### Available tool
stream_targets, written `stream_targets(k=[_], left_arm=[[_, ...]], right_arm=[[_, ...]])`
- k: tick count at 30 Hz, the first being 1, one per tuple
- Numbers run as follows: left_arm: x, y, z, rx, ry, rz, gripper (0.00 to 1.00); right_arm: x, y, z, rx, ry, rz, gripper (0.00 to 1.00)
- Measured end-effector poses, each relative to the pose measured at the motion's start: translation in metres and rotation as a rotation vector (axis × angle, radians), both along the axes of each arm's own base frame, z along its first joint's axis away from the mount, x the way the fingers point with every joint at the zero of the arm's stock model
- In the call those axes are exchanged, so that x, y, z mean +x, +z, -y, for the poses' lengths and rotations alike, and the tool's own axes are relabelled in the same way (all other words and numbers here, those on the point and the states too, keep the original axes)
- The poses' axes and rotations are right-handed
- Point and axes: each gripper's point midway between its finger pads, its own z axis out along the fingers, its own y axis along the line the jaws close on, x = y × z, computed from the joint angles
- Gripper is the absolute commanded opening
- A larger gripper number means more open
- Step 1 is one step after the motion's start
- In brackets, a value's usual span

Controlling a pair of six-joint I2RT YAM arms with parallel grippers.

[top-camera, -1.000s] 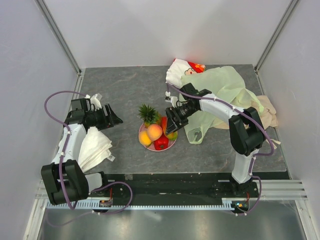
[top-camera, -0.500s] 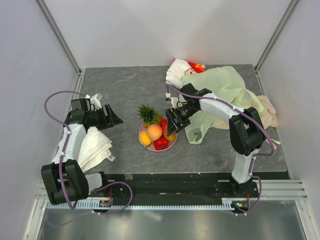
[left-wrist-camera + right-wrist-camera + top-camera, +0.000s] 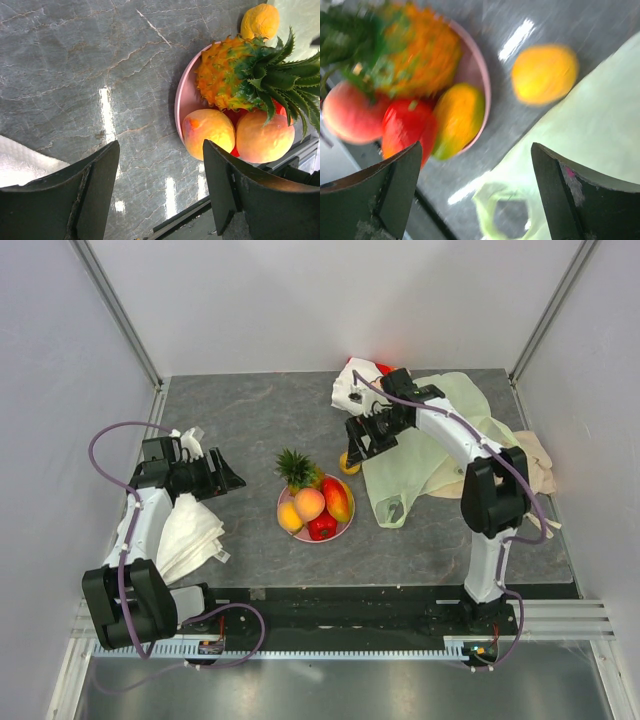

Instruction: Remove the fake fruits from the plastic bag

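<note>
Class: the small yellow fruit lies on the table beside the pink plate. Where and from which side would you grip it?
Across its rounded middle, from straight above. The yellow fruit lies loose on the table, plate on one side, bag close on the other, so a sideways approach looks crowded.

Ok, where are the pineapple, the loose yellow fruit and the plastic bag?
pineapple [image 3: 222, 75]: left wrist view, on its orange body.
loose yellow fruit [image 3: 544, 74]: right wrist view, its centre.
plastic bag [image 3: 420, 475]: top view, flat part above its handle loop.
</note>
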Motion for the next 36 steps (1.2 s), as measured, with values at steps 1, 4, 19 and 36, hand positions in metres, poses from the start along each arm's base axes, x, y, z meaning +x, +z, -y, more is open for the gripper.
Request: stream_targets(k=[1,4,19,36], left_arm=[[0.0,0.0,0.0,0.0,0.0,0.0,0.75],[0.0,0.0,0.0,0.005,-0.005,0.003,0.75],[-0.001,-0.002,-0.01,0.011,0.021,-0.005,0.75],[0.0,-0.005,-0.011,0.009,0.02,-0.024,0.75]], right_arm=[[0.01,-0.002,-0.003,0.0,-0.005,0.014,0.96],[0.035,-0.018,-0.012,-0.018,-0.015,0.034,0.95],[0.073,-0.081,-0.012,-0.136,-0.06,0.03,0.49],[-0.017,0.078,-0.034,0.173,0.196,0.292,0.54]])
